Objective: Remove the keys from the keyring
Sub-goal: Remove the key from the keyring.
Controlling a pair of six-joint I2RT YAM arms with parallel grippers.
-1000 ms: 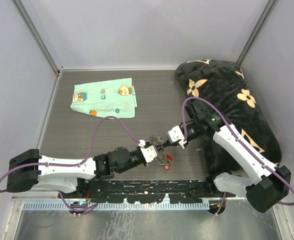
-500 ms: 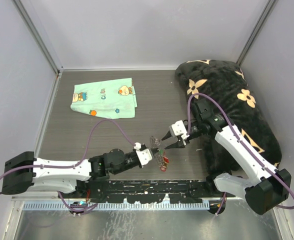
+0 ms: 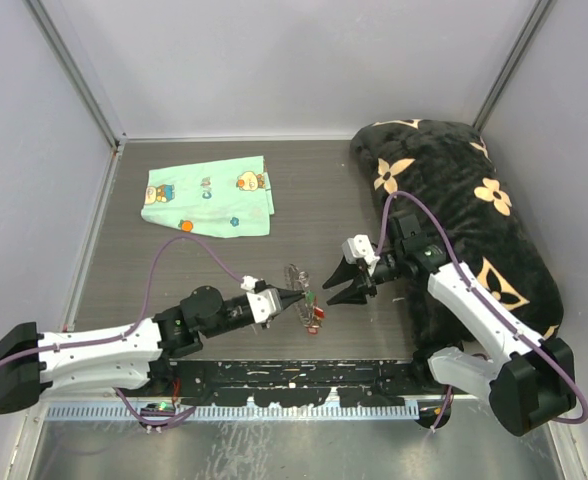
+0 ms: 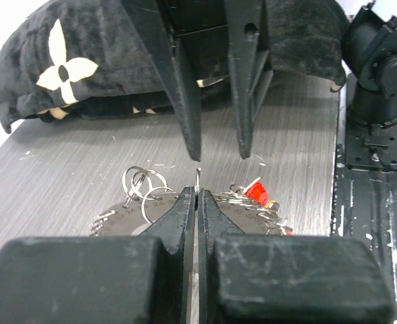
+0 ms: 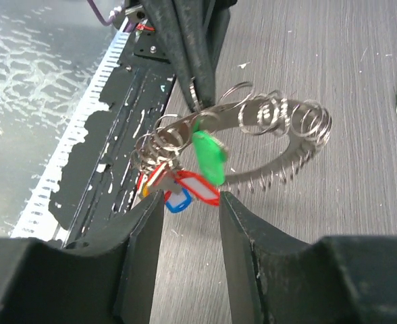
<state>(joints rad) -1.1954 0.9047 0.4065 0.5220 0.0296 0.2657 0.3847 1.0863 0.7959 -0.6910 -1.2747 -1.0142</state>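
The keyring (image 3: 298,282) is a thin silver loop fringed with small metal pieces, and it hangs well above the table near the front middle. My left gripper (image 3: 290,297) is shut on its rim; a wire end pokes out between the closed left gripper (image 4: 197,192) tips. The keys (image 3: 315,314) dangle in a bunch with green (image 5: 208,156), red (image 5: 197,187) and blue (image 5: 178,202) heads. My right gripper (image 3: 336,284) stands open just to the right of the ring, apart from it. In the right wrist view the right gripper (image 5: 188,199) holds nothing, and the keyring (image 5: 287,160) lies beyond its tips.
A mint-green cartoon-print cloth (image 3: 209,195) lies flat at the back left. A bulky black plush blanket with cream flowers (image 3: 454,200) fills the right side, right behind my right arm. A black rail (image 3: 294,378) runs along the near edge. Walls close in on three sides.
My right gripper opened and stayed about where it was. My left gripper closed fully on the ring and carried it a little to the left.
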